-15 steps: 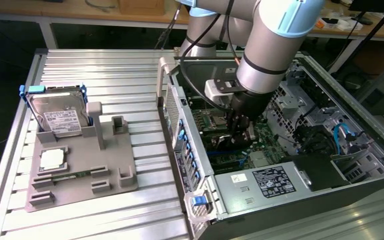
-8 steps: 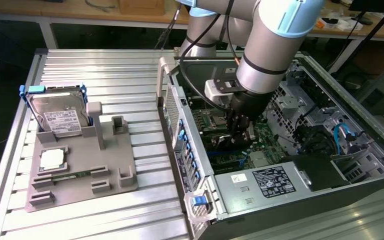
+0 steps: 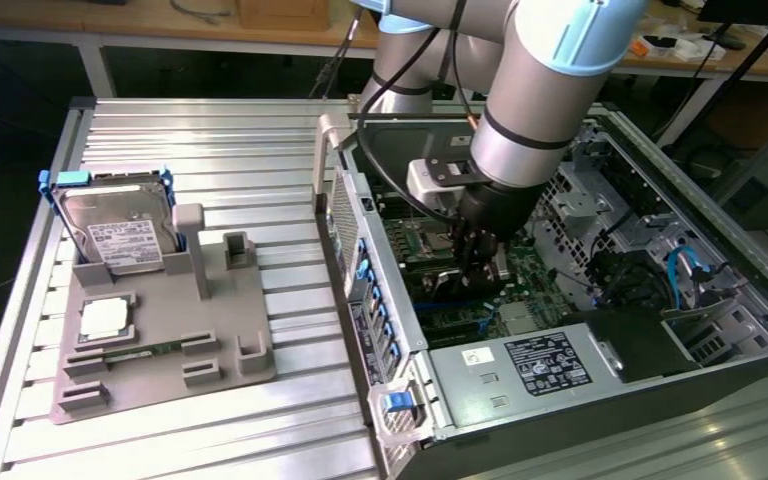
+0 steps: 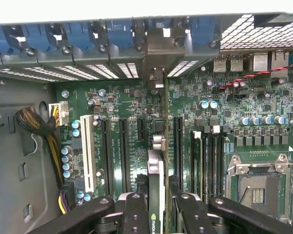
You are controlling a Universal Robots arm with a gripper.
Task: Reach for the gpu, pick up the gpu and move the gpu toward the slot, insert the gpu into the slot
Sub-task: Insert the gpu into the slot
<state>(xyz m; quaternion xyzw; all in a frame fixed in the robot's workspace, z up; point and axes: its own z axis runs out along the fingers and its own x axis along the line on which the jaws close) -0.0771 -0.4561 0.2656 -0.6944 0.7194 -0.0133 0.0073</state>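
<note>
One end effector (image 4: 158, 207), clamped on the edge-on gpu (image 4: 155, 175), hangs above the motherboard's (image 4: 112, 102) expansion slots (image 4: 123, 151); insertion stage, likely demanding square alignment.

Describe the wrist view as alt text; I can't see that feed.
The gripper holds the gpu edge-on between its black fingers, over the green circuit board's long dark slots inside a computer case. Blue clips line the case wall beyond it. Whether it is seated cannot be told.
</note>
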